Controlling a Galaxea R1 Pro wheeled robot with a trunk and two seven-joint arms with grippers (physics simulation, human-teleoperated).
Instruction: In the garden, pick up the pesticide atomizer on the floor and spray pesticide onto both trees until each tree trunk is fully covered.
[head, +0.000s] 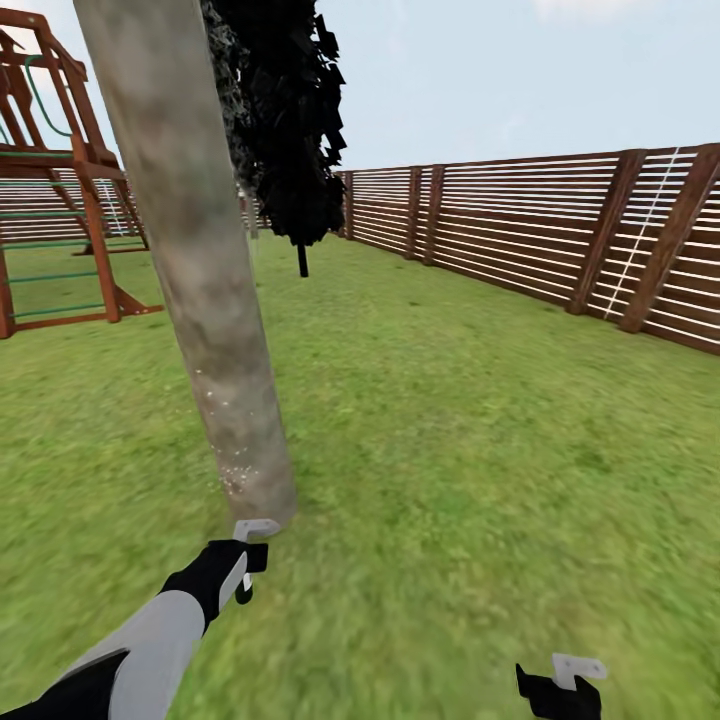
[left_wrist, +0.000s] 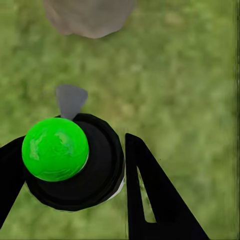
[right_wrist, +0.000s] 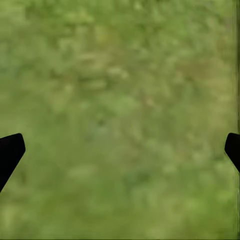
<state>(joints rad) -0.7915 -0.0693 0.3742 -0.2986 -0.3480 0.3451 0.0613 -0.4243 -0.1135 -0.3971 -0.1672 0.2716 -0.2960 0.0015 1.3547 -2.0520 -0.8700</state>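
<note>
A thick mottled grey-brown tree trunk (head: 205, 300) leans up from the grass floor (head: 450, 480), with pale specks on its lower part. Just short of its base, my left gripper (head: 240, 575) is shut on the pesticide atomizer (head: 244, 592). In the left wrist view the atomizer (left_wrist: 75, 165) is a dark round bottle with a bright green spot and a grey nozzle. It sits between black fingers (left_wrist: 155, 200), with its nozzle towards the trunk base (left_wrist: 90, 17). My right gripper (head: 560, 692) hangs low at the right. It stands open over bare grass (right_wrist: 120, 120) with nothing in it.
A black-leaved cone tree (head: 290, 130) stands behind the trunk. A red-brown wooden play frame (head: 70, 200) is at the far left. A brown slat fence (head: 560, 240) runs along the right and back. Open lawn lies to the right of the trunk.
</note>
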